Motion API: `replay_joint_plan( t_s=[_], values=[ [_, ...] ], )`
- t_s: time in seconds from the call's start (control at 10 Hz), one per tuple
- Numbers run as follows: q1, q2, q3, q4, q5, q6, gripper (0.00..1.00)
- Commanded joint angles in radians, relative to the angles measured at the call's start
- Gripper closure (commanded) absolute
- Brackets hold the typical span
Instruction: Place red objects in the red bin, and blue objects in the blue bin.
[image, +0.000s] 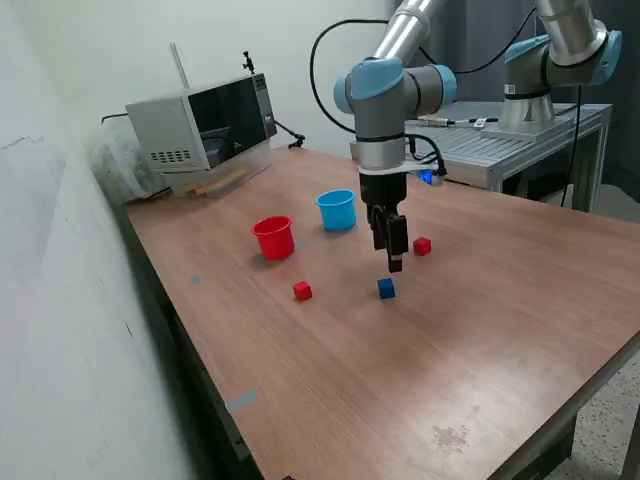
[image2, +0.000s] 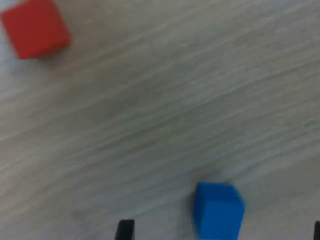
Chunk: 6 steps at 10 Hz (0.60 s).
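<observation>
My gripper (image: 394, 262) hangs low over the wooden table (image: 480, 340), just above and behind a small blue cube (image: 386, 288). In the wrist view the blue cube (image2: 218, 210) lies between the two dark fingertips (image2: 124, 230), which stand wide apart, so the gripper is open and empty. One red cube (image: 302, 290) sits toward the exterior view's left of the blue one; another red cube (image: 422, 246) lies to the right of the gripper in that view. A red cube (image2: 35, 28) also shows in the wrist view. The red bin (image: 273, 238) and the blue bin (image: 337, 210) stand upright side by side behind the cubes.
A microwave (image: 205, 125) stands at the table's far corner on the exterior view's left. A second robot arm's base (image: 545, 90) sits on a metal bench behind the table. A wall runs along the left side.
</observation>
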Motion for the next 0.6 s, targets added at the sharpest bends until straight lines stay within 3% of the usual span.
replay_joint_plan(
  t_s=[0.0, 0.5],
  values=[
    [0.037, 0.058, -0.05, -0.025, -0.001, 0.001, 0.0],
    [0.037, 0.089, -0.068, -0.045, -0.003, 0.001, 0.0]
  ],
)
